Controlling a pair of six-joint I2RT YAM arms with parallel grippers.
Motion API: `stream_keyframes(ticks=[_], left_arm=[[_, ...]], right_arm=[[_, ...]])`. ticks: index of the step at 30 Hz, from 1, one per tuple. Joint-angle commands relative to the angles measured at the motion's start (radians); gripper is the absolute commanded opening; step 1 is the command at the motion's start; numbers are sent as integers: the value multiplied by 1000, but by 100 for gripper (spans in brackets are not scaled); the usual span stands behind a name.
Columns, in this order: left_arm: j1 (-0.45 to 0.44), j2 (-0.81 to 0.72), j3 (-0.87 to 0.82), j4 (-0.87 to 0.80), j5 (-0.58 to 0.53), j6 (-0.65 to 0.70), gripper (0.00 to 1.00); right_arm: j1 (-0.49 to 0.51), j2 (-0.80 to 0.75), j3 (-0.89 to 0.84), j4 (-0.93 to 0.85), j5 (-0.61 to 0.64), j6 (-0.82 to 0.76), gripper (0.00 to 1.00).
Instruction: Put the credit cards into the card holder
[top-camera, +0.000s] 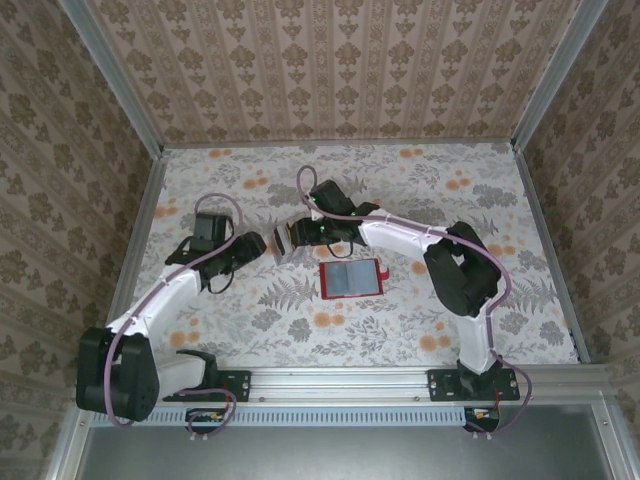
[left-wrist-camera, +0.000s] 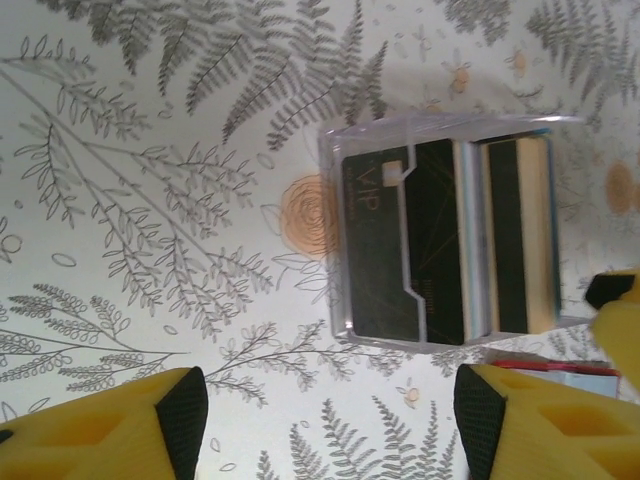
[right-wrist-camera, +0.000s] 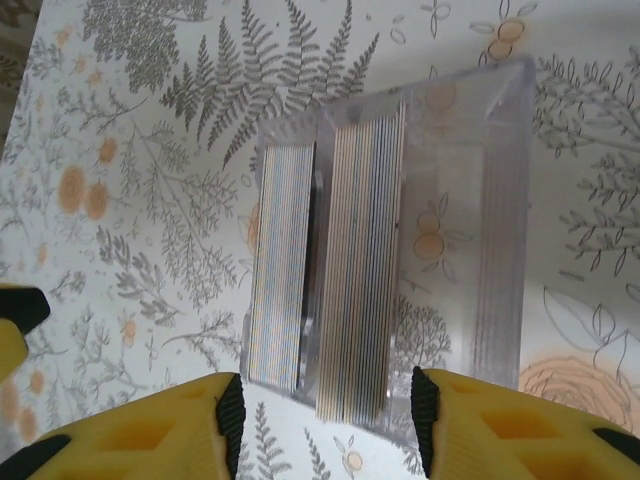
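Observation:
The credit cards (right-wrist-camera: 365, 270) stand on edge in two stacks inside a clear plastic box (right-wrist-camera: 500, 200) on the table. In the left wrist view the credit cards (left-wrist-camera: 440, 240) show dark faces, the front one marked VIP. My right gripper (right-wrist-camera: 327, 412) hangs open over the box's near end, its fingers either side of the stacks and apart from them. My left gripper (left-wrist-camera: 330, 410) is open above bare table, just short of the box (left-wrist-camera: 340, 230). The card holder (top-camera: 352, 279) lies open and flat, red with pale pockets, to the right of both grippers (top-camera: 258, 246) (top-camera: 298, 232).
The floral tablecloth (top-camera: 400, 190) covers the table, with patterned walls close on three sides. A red edge of the holder (left-wrist-camera: 550, 364) peeks in beside my left gripper's right finger. The other arm's yellow finger (left-wrist-camera: 622, 325) is near the box.

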Motion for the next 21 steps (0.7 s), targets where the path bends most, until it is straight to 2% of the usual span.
stream_keyframes(ticks=[1,5,8,12,17,21], left_arm=[[15,13,-30,-35,-18,27,72],[27,-19,-86,-41,-49,31,82],[40,-50,-105,-54,-44,40,82],[49,-63,-136,-26,-37,55,82],[58,-34,-160,40,2,53,81],[64,27,-139,65,5,60,81]], right_arm=[[4,68,85,-102,57,-14,52],[19,119,158,-119,71,-12,53],[25,157,215,-150,93,-23,54],[27,184,261,-168,60,-37,54],[36,201,300,-207,54,-48,54],[46,226,319,-225,-5,-37,54]])
